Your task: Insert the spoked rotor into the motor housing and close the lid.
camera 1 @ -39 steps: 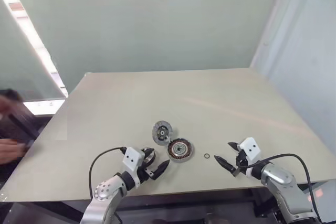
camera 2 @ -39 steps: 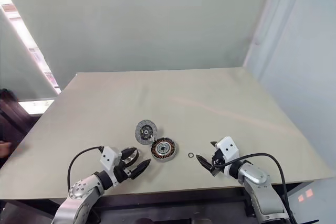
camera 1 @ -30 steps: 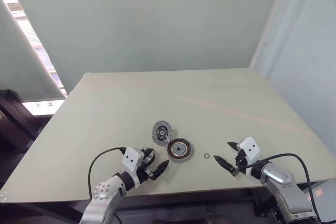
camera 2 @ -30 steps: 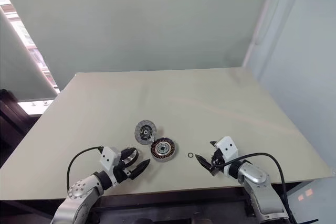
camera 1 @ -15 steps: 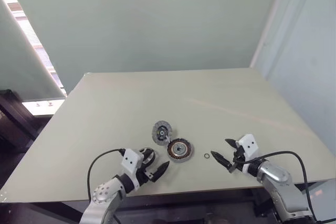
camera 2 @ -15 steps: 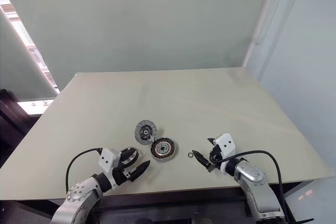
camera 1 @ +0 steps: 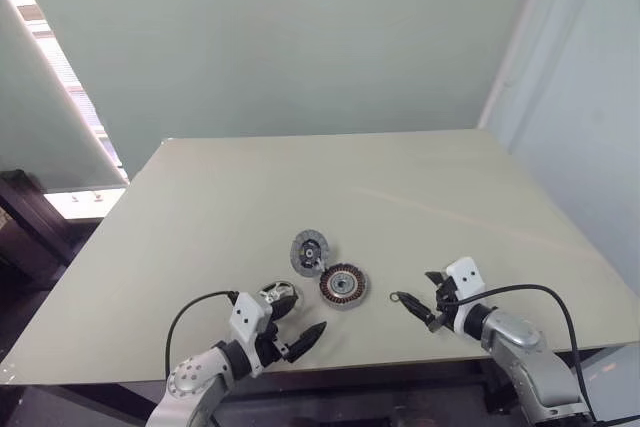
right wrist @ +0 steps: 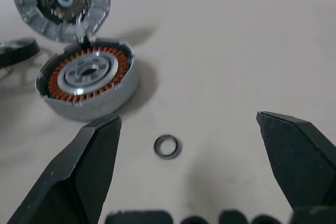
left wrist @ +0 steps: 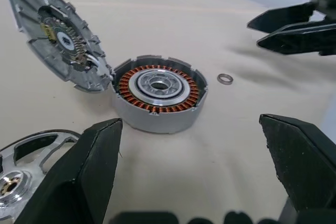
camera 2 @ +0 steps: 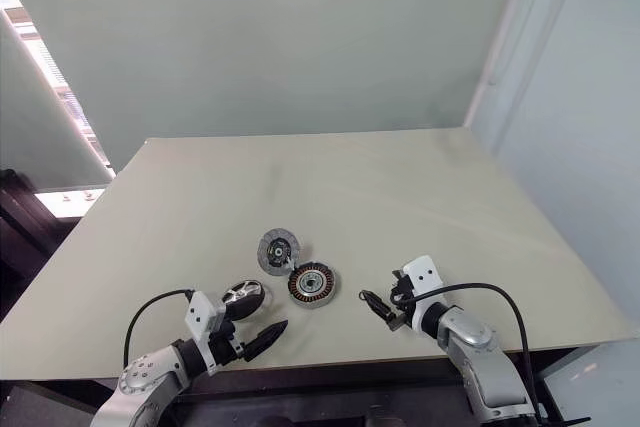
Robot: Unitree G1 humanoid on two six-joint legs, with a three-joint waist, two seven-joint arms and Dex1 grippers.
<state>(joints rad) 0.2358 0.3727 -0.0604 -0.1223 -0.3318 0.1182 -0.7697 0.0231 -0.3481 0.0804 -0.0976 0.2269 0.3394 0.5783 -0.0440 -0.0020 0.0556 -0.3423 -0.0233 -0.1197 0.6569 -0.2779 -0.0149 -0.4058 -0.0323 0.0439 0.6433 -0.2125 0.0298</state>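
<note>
The motor housing point(camera 1: 343, 285) lies near the table's front edge, its copper windings point(left wrist: 159, 98) exposed. The lid point(camera 1: 309, 251) stands tilted behind it, leaning on its rim, inner face showing point(left wrist: 58, 35). The spoked rotor point(camera 1: 280, 295) lies flat to the housing's left point(left wrist: 21, 177). My left gripper point(camera 1: 298, 322) is open, just in front of the rotor and apart from it. My right gripper point(camera 1: 415, 289) is open to the housing's right, its lower fingertip close to a small dark ring point(right wrist: 167, 146).
The small ring point(left wrist: 225, 78) lies between the housing and the right gripper. The beige table point(camera 1: 330, 187) stretches far behind the parts. Its front edge runs just below both grippers. A cable loops from each wrist.
My left gripper has drawn back toward the front edge, uncovering the rotor. The right gripper has rolled a little, its tip now nearer the ring. A person's blurred hand at far left is gone.
</note>
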